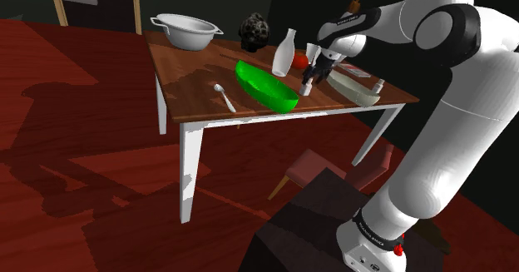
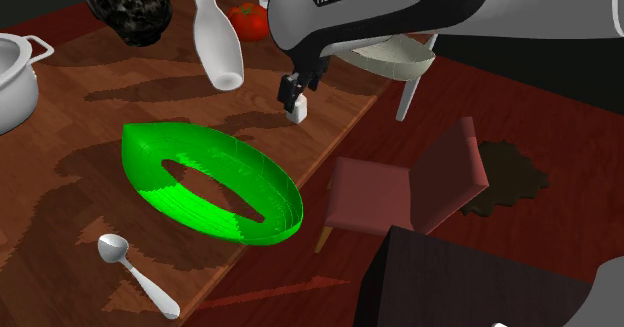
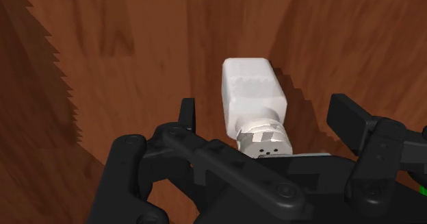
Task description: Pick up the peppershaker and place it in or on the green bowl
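Tool parked over the peppershaker, fingers spread, nothing pinched

The white peppershaker (image 3: pixel 252 101) stands upright on the wooden desk (image 1: pixel 190 81), cap end toward the tool (image 3: pixel 268 113). The 2 black fingers (image 3: pixel 347 114) straddle it, and in the wrist view there's a visible gap on each side, so it's not gripped. In the shoulder view the shaker is just off the right end of the green bowl (image 1: pixel 266 86), close to the desk's edge. A white bottle (image 2: pixel 217 37) and a tomato (image 2: pixel 248 20) sit behind it. A spoon (image 2: pixel 134 269) lies on the bowl's other side.
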Controlling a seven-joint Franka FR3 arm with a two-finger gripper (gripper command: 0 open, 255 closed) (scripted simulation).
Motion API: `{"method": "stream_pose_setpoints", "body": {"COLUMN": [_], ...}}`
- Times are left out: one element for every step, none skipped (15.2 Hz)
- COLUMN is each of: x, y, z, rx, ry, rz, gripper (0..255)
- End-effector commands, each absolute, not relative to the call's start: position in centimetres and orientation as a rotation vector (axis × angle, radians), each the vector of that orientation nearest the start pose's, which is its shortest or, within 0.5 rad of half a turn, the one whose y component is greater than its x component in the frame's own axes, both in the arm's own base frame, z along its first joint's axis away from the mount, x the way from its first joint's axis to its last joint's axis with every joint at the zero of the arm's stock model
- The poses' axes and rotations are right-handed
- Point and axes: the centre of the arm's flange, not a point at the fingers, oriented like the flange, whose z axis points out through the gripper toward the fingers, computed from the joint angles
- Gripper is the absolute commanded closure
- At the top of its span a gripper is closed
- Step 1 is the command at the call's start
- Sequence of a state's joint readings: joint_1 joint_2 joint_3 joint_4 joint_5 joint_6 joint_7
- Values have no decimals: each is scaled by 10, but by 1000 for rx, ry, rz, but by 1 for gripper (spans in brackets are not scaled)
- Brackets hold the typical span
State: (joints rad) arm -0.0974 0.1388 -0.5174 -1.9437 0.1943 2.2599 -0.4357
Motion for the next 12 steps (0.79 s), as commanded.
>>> {"method": "stream_pose_setpoints", "body": {"x": [504,505,504,505,505,505,505,505,504,504,504,504], "y": [-338,-338,-338,-338,-338,-338,-338,-338,-338,-338,-338,-338], "z": [428,425,425,425,425,425,425,425,425,425,425,425], "rx": [-3111,-3111,-3111,-3111,-3111,-3111,-3111,-3111,-3111,-3111,-3111,-3111], "ry": [434,434,434,434,434,434,434,434,434,434,434,434], "rz": [-345,-345,-345,-345,-345,-345,-345,-345,-345,-345,-345,-345], "gripper": [0,0,0,0,0,0,0,0,0,0,255,255]}}
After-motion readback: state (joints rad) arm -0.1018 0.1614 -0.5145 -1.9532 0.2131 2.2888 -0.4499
